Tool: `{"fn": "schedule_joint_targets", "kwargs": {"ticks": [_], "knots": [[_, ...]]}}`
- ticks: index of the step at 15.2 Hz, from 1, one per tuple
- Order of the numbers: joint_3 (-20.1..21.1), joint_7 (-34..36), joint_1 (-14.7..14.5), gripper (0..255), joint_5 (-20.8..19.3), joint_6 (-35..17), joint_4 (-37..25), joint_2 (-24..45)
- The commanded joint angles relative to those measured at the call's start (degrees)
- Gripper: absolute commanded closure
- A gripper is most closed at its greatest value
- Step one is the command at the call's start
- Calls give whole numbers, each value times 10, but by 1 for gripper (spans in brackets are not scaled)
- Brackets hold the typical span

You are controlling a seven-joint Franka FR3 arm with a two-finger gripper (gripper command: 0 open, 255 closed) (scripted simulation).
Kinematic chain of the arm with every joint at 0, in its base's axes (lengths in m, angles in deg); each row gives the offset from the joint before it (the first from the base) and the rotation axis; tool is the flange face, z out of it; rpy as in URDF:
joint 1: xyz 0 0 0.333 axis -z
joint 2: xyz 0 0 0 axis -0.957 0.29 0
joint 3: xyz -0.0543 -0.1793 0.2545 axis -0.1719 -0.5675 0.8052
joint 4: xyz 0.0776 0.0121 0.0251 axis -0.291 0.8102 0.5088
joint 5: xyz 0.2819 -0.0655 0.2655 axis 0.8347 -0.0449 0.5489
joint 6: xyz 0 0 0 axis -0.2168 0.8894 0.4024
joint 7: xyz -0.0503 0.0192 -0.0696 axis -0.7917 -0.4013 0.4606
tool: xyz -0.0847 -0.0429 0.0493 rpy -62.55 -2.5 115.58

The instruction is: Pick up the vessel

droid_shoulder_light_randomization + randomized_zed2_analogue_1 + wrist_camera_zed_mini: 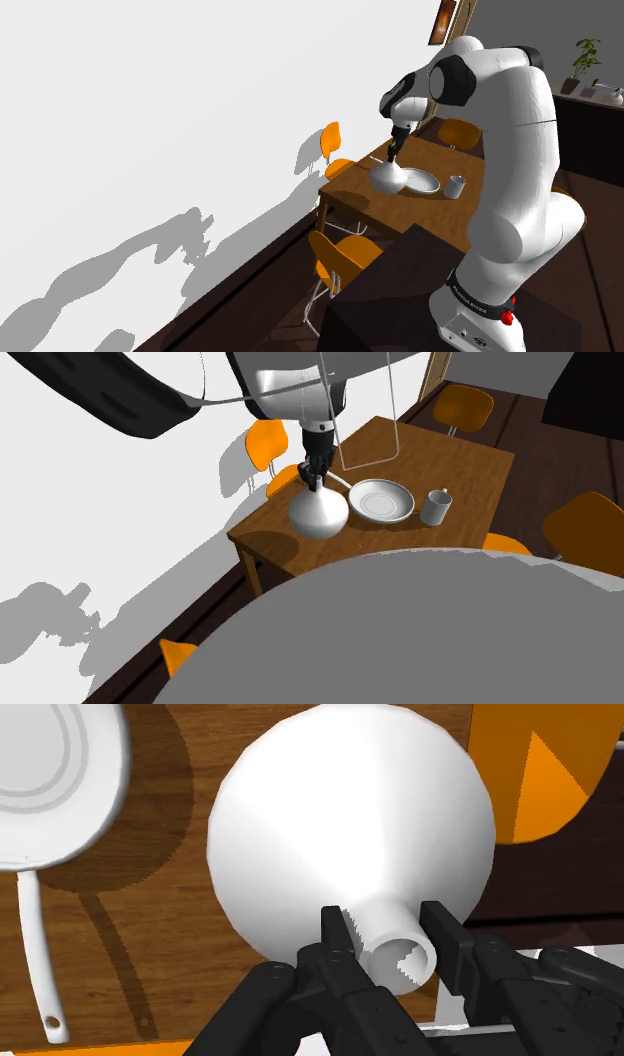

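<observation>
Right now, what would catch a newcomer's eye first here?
The white round-bellied vessel is held up near the wooden table's edge, its narrow neck clasped between the black gripper's fingers. Beside it sit a white plate and a mug. Orange chairs ring the table.

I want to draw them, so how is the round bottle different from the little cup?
The bottle is bigger, with a round belly and narrow neck; the cup is small and straight-sided with a handle. The pincer clasps the bottle's neck; the cup stands free. Both are whitish and upright, the cup on the wooden table and the bottle held above it.
</observation>
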Motion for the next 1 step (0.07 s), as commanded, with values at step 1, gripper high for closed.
{"fn": "schedule_joint_targets", "kwargs": {"ticks": [1], "knots": [[-1, 1, -2, 255, -2, 2, 2, -5]]}}
